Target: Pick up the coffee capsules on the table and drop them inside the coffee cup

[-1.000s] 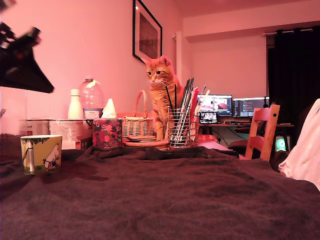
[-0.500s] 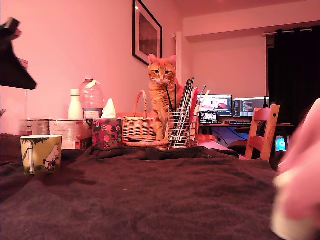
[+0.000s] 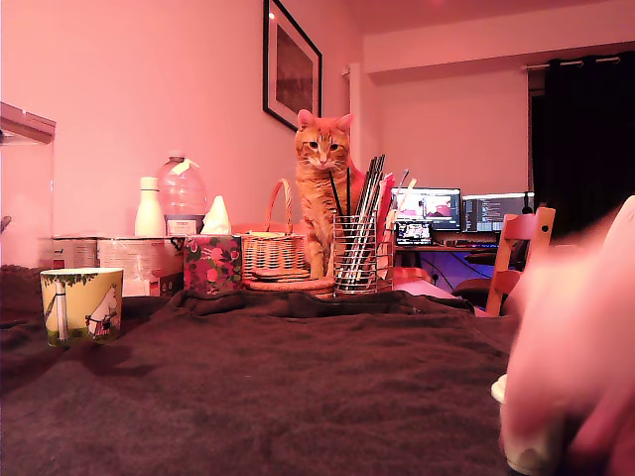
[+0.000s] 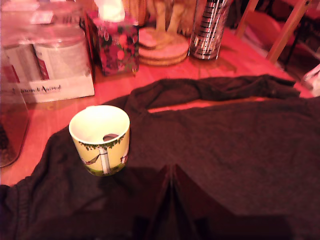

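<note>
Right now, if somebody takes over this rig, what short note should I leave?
Gripper: over the blanket near the cup; shut.
Cup: upright, at the exterior view's left.
Capsules: none seen on the blanket; a dark spot inside the cup is unclear.
A person's blurred hand is at the exterior view's right.
Done: unconfirmed. Left: locate the capsules.

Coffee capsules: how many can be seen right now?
0 clearly. None lies on the visible blanket; the blurred hand at the exterior view's lower right may hide some, as may the cup.
</note>
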`<control>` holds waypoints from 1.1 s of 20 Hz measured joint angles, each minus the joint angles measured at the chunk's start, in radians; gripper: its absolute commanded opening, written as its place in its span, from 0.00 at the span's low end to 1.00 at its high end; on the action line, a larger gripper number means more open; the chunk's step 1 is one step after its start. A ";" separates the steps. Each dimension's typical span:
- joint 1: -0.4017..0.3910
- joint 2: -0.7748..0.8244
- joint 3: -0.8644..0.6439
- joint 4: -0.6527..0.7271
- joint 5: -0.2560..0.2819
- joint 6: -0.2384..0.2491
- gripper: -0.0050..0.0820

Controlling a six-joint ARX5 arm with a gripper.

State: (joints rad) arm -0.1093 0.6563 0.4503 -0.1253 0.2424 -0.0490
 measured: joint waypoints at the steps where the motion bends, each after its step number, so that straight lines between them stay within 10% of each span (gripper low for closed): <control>1: 0.000 -0.008 0.000 -0.004 -0.001 -0.006 0.04; 8: 0.000 -0.033 0.000 -0.019 0.003 -0.051 0.04; 22: -0.147 -0.013 0.000 0.064 0.195 -0.052 0.04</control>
State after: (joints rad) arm -0.2562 0.6430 0.4503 -0.0612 0.4377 -0.1013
